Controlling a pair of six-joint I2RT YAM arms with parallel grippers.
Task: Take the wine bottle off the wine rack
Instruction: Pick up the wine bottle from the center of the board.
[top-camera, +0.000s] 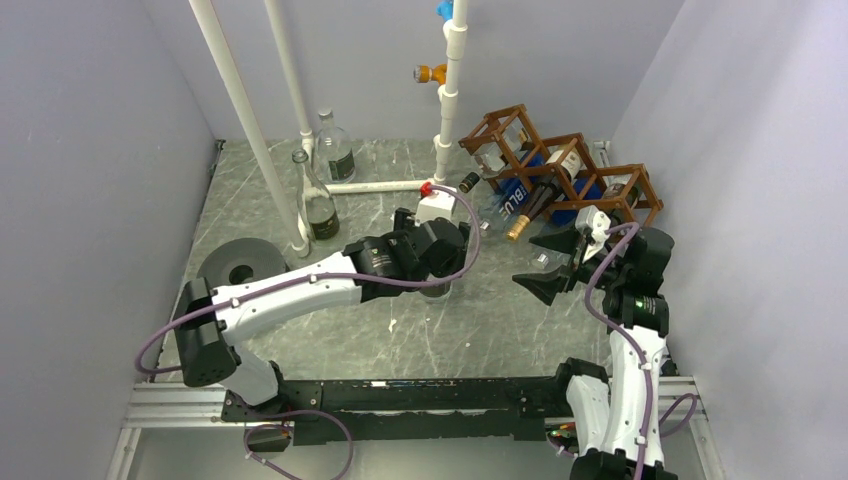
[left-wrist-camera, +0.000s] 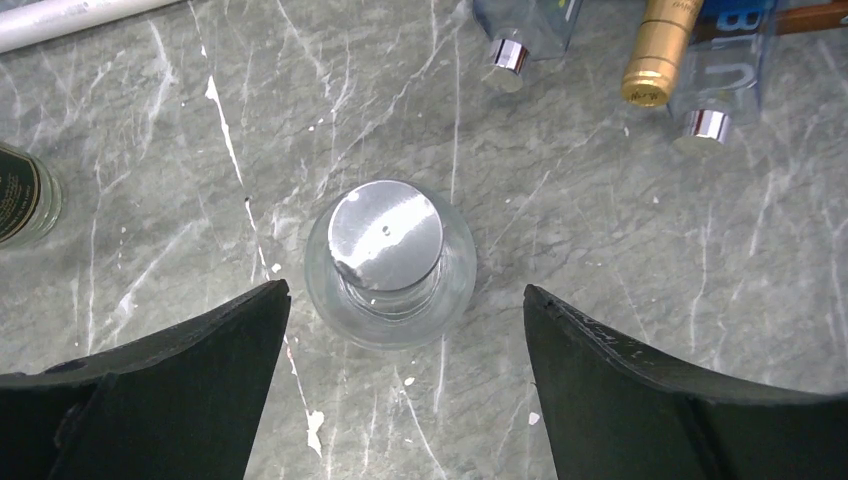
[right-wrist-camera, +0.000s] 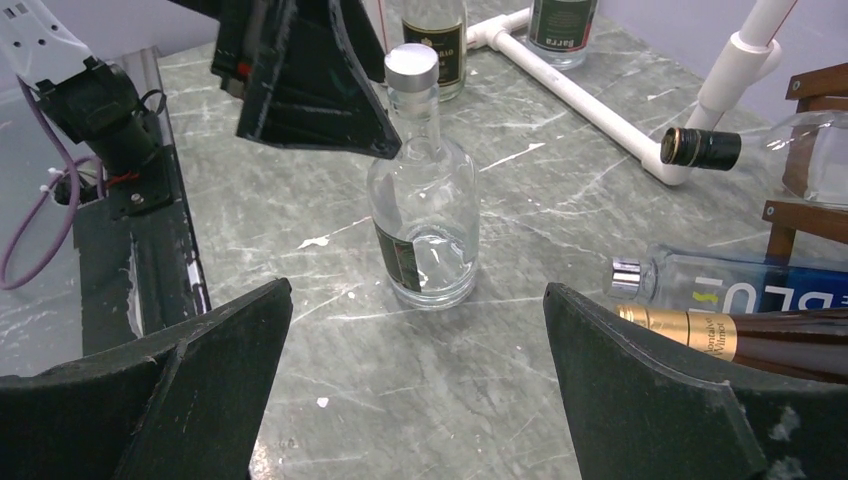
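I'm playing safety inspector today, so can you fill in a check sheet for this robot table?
Surface: grey marbled table, white flecks.
Job's things: wine rack at back right, gold-topped bottle lying in it; clear bottle upright mid-table.
Clutter: two bottles standing by white pipes; grey roll.
Grippers: left gripper open, just short of the clear bottle, not touching; right gripper open, empty.
Cables: purple cables looped along both arms.
Surroundings: plain grey walls.

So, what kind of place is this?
Probably a lab test cell, not a home: plain grey walls close around a marble-patterned table, the left arm and right arm bolted at its near edge, white plastic pipes.
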